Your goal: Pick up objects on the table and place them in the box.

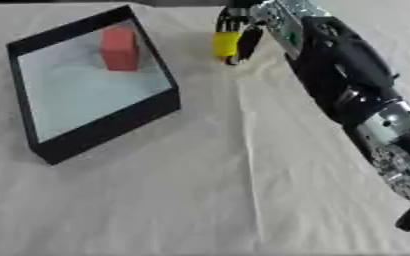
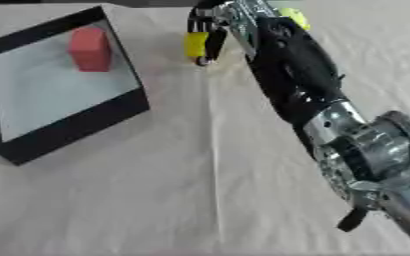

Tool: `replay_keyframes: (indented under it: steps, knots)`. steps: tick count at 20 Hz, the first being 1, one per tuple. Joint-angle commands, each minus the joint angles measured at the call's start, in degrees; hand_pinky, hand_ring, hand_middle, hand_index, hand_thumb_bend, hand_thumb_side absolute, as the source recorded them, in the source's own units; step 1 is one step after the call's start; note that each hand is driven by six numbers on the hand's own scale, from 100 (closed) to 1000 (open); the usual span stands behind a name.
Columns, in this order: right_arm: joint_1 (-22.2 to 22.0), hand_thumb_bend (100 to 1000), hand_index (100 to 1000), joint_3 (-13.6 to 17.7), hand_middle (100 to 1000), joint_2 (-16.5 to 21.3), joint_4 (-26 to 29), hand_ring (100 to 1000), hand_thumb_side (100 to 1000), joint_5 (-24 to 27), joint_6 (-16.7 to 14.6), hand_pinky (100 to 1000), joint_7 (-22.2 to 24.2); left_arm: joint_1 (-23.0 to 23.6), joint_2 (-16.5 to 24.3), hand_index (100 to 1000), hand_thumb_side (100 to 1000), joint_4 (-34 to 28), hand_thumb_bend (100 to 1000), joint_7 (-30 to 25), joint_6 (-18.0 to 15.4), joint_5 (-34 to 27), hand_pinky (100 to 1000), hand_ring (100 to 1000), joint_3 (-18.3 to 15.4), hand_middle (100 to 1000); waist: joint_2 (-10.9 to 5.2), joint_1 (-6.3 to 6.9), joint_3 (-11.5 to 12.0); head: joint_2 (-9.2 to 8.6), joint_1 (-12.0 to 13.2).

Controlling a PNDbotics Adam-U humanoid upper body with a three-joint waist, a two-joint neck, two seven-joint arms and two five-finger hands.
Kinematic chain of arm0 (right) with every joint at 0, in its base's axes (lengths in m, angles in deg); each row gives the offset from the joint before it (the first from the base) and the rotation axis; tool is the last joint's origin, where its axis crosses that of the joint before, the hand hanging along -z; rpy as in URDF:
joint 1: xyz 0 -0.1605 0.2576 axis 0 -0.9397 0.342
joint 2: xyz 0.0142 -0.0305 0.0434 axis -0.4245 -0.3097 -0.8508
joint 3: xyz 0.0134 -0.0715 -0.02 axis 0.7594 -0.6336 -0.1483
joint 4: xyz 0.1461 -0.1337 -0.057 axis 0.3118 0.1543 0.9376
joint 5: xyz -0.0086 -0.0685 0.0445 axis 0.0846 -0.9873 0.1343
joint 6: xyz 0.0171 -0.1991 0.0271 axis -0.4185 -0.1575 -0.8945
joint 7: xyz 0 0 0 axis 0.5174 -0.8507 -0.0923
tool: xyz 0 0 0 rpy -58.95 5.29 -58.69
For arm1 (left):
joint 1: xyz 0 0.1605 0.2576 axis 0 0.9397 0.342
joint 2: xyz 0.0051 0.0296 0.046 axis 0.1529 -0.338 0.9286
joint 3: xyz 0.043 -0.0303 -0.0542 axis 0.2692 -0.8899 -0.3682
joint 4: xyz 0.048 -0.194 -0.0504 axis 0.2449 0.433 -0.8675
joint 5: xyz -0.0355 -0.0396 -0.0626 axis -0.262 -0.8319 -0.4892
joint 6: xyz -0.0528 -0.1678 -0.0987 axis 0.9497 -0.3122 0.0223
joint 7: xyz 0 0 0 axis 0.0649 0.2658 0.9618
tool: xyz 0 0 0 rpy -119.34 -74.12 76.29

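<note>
The robot's right hand (image 1: 236, 31) reaches to the far side of the cloth-covered table (image 1: 200, 190), fingers curled around a yellow block (image 1: 226, 44); a red block (image 1: 119, 48) stands inside the black-walled box (image 1: 103, 131) at left.

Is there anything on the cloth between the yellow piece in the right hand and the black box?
Nothing visible. The right hand has its fingers curled round the yellow block, just right of the black box. Only bare white cloth lies between them. The box's right wall is the only thing to clear. A red block already sits in its far corner.
</note>
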Motion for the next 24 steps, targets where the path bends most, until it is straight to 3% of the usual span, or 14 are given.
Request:
replay_keyframes:
  steps: [1,9,14,24]
  knots:
    - [1.0,406,803,-0.2,649,0.1,0.5,761,100,-1.6,0.6,836,-2.4,-0.3,0.4,791,891,-0.8,148,-0.3,-0.1,0.1,893,752,-0.2,773,-0.73,0.31,0.2,-0.08,-0.2]
    - [0.9,398,718,-0.3,549,-0.3,1.2,667,100,-4.4,0.8,777,-11.3,-0.4,0.4,792,891,-0.8,149,-0.6,-0.1,-0.1,892,752,0.0,772,-0.63,0.27,0.4,-0.08,-0.5]
    - [0.7,397,602,-0.4,458,-0.7,0.6,591,100,-4.5,0.8,733,-17.8,-0.5,0.3,792,893,-0.8,154,-0.8,-0.1,-0.2,891,752,0.0,771,-0.48,0.34,0.5,-0.08,-0.6]
    - [1.0,408,525,-0.1,395,-0.4,0.5,543,100,-0.9,-0.6,695,-18.1,-0.4,0.4,793,897,-0.8,158,-1.3,0.0,-0.2,891,752,-0.1,771,-0.6,0.34,0.2,-0.08,-0.6]
